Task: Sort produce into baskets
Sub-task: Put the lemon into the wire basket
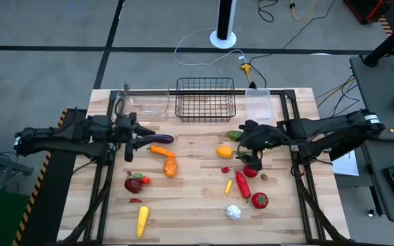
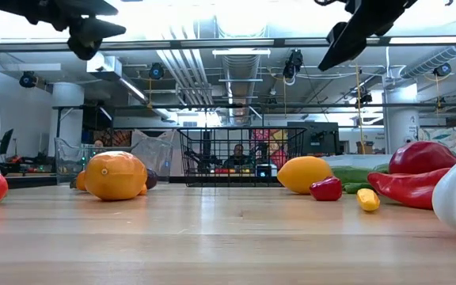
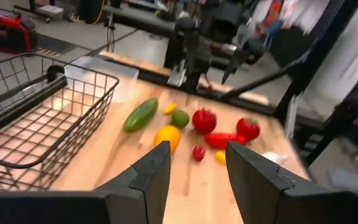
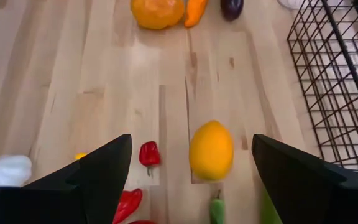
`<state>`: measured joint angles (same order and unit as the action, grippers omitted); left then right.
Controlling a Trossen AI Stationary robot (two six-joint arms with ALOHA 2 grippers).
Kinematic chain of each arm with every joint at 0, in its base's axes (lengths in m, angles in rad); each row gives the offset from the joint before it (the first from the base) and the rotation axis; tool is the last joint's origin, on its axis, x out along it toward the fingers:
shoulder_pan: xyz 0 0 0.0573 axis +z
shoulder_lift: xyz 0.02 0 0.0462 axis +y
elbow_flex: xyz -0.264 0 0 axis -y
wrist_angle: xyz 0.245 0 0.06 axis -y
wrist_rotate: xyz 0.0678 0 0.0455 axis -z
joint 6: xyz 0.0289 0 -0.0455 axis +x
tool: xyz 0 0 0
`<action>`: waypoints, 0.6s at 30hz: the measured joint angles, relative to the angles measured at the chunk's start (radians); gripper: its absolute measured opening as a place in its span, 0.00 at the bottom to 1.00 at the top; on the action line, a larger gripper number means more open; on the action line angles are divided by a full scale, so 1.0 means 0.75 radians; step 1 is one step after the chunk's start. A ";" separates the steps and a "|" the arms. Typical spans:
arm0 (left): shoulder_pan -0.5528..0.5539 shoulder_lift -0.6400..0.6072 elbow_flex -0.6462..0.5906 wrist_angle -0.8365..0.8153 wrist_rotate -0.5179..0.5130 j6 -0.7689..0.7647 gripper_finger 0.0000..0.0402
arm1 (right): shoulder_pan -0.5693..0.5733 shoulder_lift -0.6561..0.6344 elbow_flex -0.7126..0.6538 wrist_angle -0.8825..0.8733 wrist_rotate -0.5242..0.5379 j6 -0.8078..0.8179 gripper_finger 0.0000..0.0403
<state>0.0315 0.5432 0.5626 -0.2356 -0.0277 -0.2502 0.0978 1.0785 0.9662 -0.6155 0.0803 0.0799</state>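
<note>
Toy produce lies loose on the wooden table: a purple eggplant (image 1: 161,139), a carrot (image 1: 161,151), an orange (image 1: 170,167), a yellow fruit (image 1: 224,152), a green cucumber (image 1: 234,135), red peppers (image 1: 243,184), a tomato (image 1: 259,200), white garlic (image 1: 233,212) and corn (image 1: 142,220). At the far edge a black wire basket (image 1: 205,100) stands between two clear bins (image 1: 146,104) (image 1: 258,104). My left gripper (image 3: 197,155) hangs open and empty above the table's left, beside the eggplant. My right gripper (image 4: 191,140) hangs open and empty above the yellow fruit (image 4: 211,151).
The table's steel frame rails (image 1: 299,171) run along both sides. A white post base (image 1: 223,37) and cables lie on the floor behind the table. Bare wood shows at the table's near middle (image 1: 187,205). People sit in the room beyond the basket (image 2: 238,156).
</note>
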 joint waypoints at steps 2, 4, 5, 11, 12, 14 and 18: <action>-0.001 0.025 0.014 -0.001 0.002 0.075 0.35 | 0.000 0.035 0.010 -0.001 0.000 -0.002 0.81; -0.008 0.049 0.018 0.010 0.012 0.157 0.35 | 0.000 0.071 0.017 0.007 0.000 -0.004 0.81; -0.012 0.059 0.014 0.015 0.013 0.197 0.35 | 0.000 0.092 0.020 0.006 0.000 0.006 0.81; -0.015 0.108 -0.019 0.032 0.014 0.280 0.35 | 0.000 0.215 0.038 0.001 0.000 0.115 0.81; -0.015 0.117 -0.021 0.035 0.014 0.281 0.35 | 0.000 0.236 0.043 -0.001 0.000 0.127 0.81; -0.015 0.140 -0.022 0.035 0.014 0.283 0.35 | 0.000 0.278 0.059 -0.004 0.000 0.138 0.81; -0.014 0.185 -0.022 0.056 0.014 0.241 0.35 | -0.002 0.357 0.103 -0.021 0.002 0.167 0.81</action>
<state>0.0207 0.6816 0.5457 -0.1933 -0.0170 -0.0691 0.0964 1.3463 1.0432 -0.6313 0.0821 0.2055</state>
